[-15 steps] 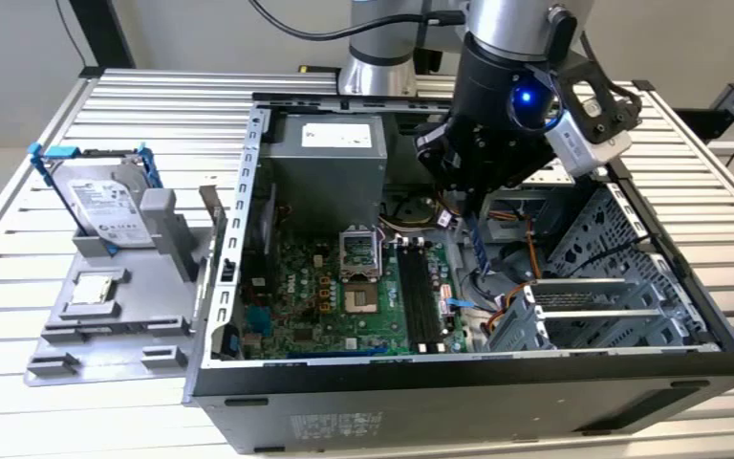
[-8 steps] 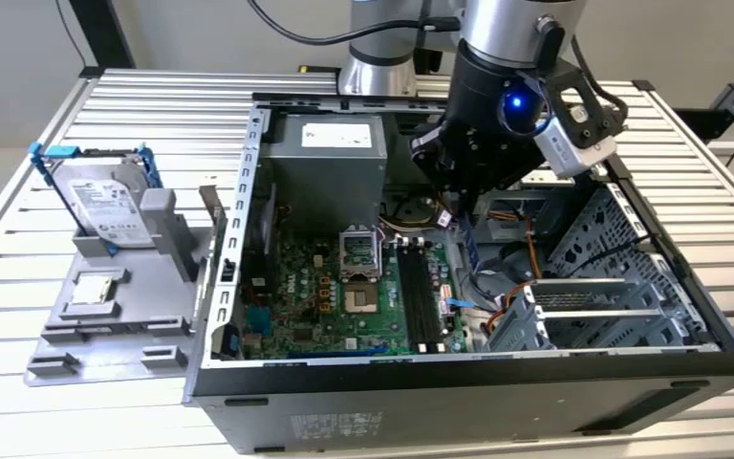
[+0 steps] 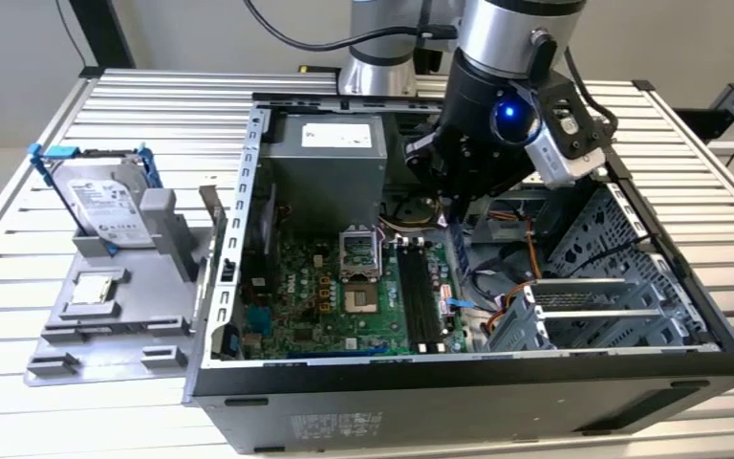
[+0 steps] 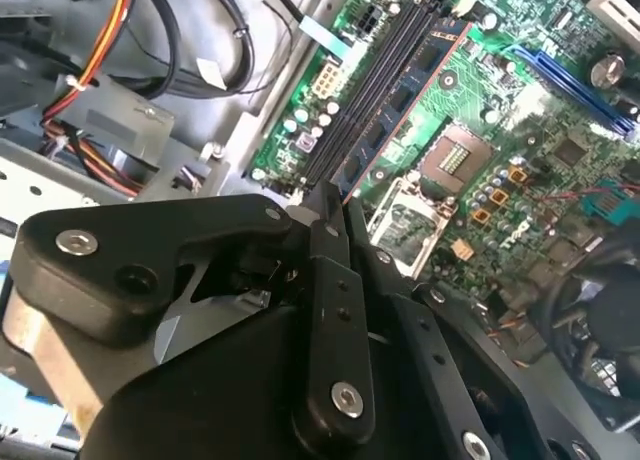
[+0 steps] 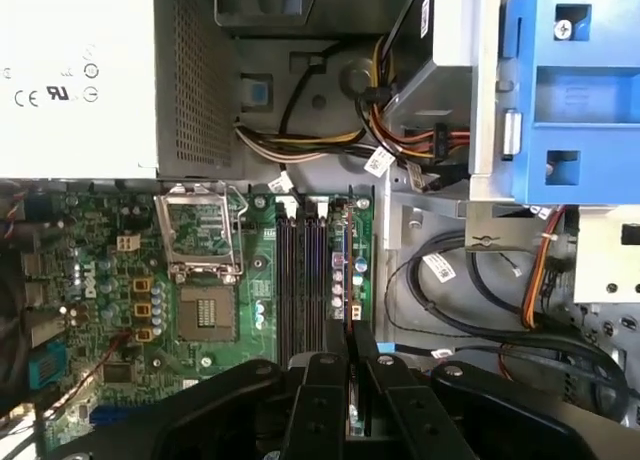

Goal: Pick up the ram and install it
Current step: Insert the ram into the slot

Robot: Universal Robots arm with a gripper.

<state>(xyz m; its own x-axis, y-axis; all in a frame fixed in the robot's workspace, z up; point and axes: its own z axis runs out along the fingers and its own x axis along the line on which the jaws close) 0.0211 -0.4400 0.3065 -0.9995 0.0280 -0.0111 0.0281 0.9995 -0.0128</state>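
Observation:
My gripper (image 3: 451, 203) hangs inside the open computer case (image 3: 469, 387), over the far end of the long black memory sockets (image 3: 420, 287). In both wrist views the fingers (image 4: 328, 235) (image 5: 322, 380) are pressed together on the ram (image 4: 405, 105), a thin board seen edge-on (image 5: 347, 275) in the first and with its chips showing in the second. It runs roughly parallel to the empty black sockets (image 5: 300, 270) (image 4: 365, 90). The ram hovers above the sockets, not resting in one.
A silver hard drive with blue rails (image 3: 106, 196) stands on a grey fixture (image 3: 112, 320) at the exterior view's left. Inside the case are the power supply (image 3: 329, 143), the processor socket (image 3: 356, 251), a metal drive cage (image 3: 591, 306) and bundled cables (image 5: 400, 150).

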